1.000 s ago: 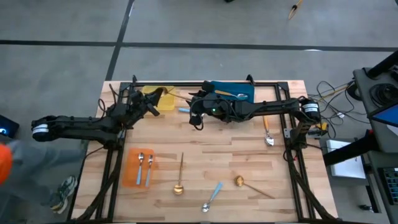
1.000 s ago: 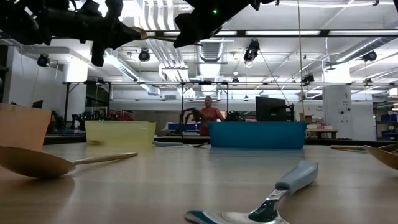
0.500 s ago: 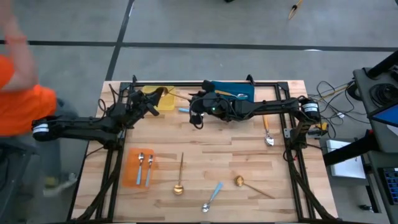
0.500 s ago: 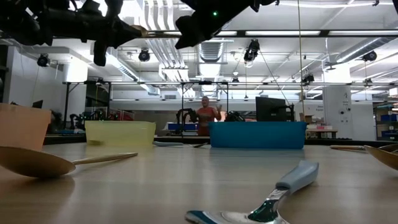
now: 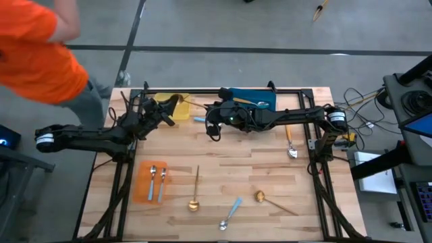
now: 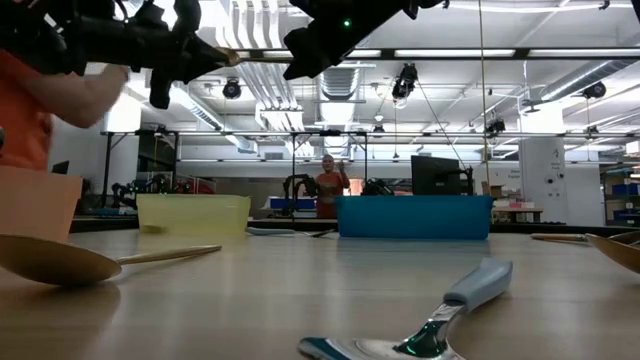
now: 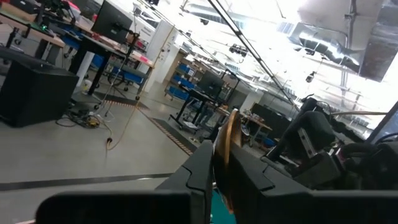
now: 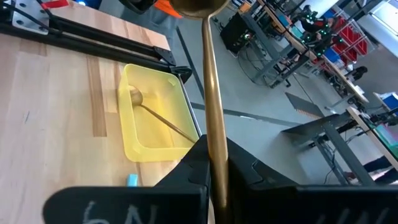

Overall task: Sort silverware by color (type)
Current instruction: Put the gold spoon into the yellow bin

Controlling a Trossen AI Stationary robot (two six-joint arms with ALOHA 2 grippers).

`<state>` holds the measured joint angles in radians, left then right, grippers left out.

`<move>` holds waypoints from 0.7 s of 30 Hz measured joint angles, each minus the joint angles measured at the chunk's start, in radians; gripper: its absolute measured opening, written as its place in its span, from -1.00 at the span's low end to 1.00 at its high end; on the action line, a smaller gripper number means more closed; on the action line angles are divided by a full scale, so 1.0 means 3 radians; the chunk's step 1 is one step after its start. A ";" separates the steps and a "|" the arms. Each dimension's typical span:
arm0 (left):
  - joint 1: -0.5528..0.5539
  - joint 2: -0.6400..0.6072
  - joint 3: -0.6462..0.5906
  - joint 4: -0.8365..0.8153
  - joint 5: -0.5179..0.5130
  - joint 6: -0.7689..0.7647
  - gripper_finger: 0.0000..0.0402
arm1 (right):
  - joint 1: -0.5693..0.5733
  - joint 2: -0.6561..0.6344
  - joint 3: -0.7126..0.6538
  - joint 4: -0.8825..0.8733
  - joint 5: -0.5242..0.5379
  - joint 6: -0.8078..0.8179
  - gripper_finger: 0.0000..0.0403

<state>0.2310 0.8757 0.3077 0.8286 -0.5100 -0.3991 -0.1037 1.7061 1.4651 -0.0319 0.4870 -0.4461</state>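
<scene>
Gold spoon (image 8: 211, 106) held between my two claws above the surface (image 5: 256, 169).
My right claw (image 8: 214, 163) clenches its handle, my left claw (image 7: 219, 163) its bowel-end; the yellow tray (image 8: 149, 118) holds one gold spoon, the orange tray (image 5: 150, 182) two blue-handled ones.

Yellow tray (image 5: 177, 108), blue tray (image 5: 260, 99), orange tray (image 5: 150, 182) on pale wood-grain table (image 5: 229, 175). Gold spoons (image 5: 194, 192) w/ thin gold handles; silver-bowled spoon w/ lt-blue handle (image 5: 230, 212). Arms dark. Person (image 5: 47, 47) in orange top, grey trousers.
</scene>
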 joint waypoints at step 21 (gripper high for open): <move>0.0000 -0.0270 -0.0001 -0.0176 -0.0013 0.0848 -0.07 | -0.0328 -0.0001 0.0314 -0.0499 -0.0522 0.0215 -0.96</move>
<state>0.2310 0.7947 0.3073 0.7757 -0.5139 -0.1447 -0.2021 1.7058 1.5594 -0.1815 0.3302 -0.3818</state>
